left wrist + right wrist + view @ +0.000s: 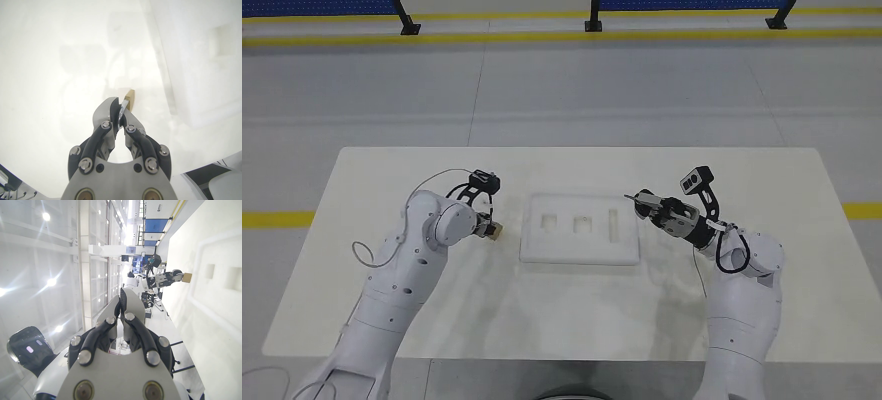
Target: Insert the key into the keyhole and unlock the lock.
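Left gripper (121, 106) is pinching the lock (130, 97) by its shackle. The brass body is low over the table (392, 200), just beside the tray (542, 248).

Right gripper (644, 206) is pressed together on a thin sliver, probably the key (629, 197), at the tray's far side. Lock and key are well apart.

Risks:
- Held by the shackle alone, the lock may swivel when the key pushes in.
- The key may twist in the pads.
- I can't see which way the keyhole faces, so a miss is likely.

The tray has three recesses (582, 224). Lock and key are both out of them.

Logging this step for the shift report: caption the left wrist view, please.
Left jaws shut on the silver shackle of a brass padlock, held beside the white foam tray.
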